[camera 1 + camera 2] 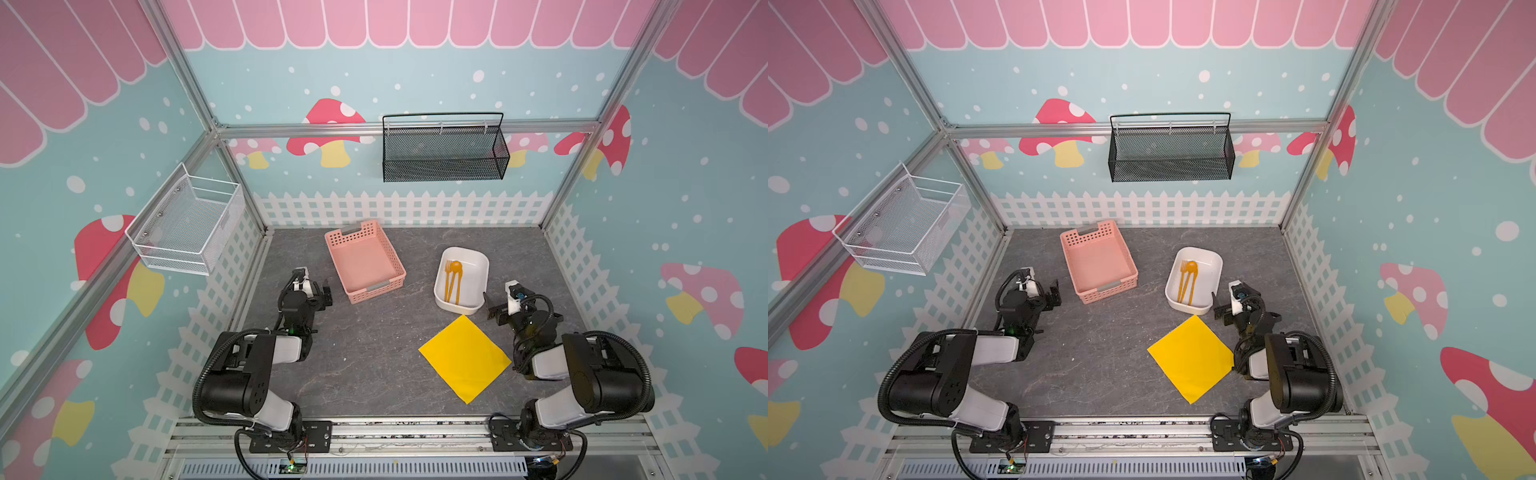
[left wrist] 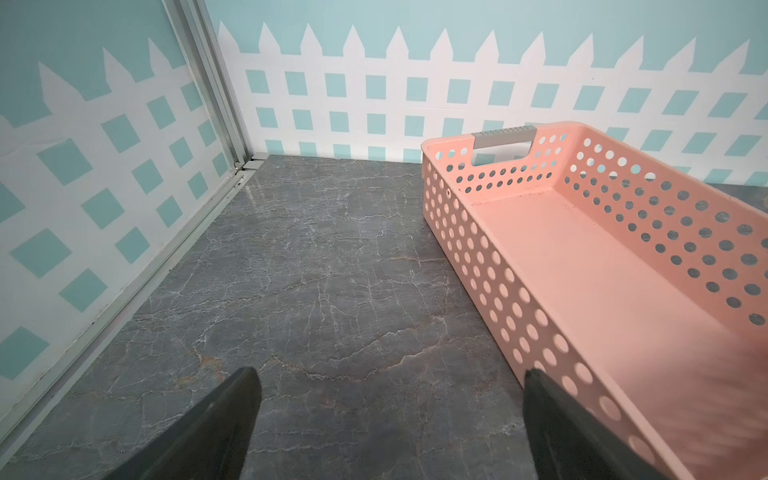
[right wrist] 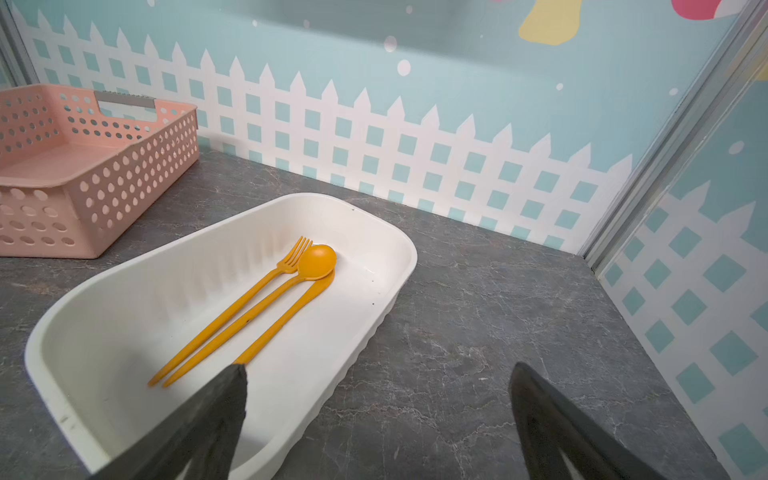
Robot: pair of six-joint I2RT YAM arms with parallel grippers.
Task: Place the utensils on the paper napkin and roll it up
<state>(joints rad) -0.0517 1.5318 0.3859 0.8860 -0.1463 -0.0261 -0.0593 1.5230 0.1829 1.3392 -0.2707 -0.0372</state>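
Our right hand (image 3: 378, 372) and left hand (image 2: 389, 374) gape wide, empty. We should lower the right into the tub (image 3: 124, 316) just ahead, pinching the utensils (image 3: 316, 262) mid-handle.

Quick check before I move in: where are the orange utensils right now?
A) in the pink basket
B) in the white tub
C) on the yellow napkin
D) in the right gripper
B: the utensils lie side by side on the floor of the white tub, and the paper napkin has nothing on it.
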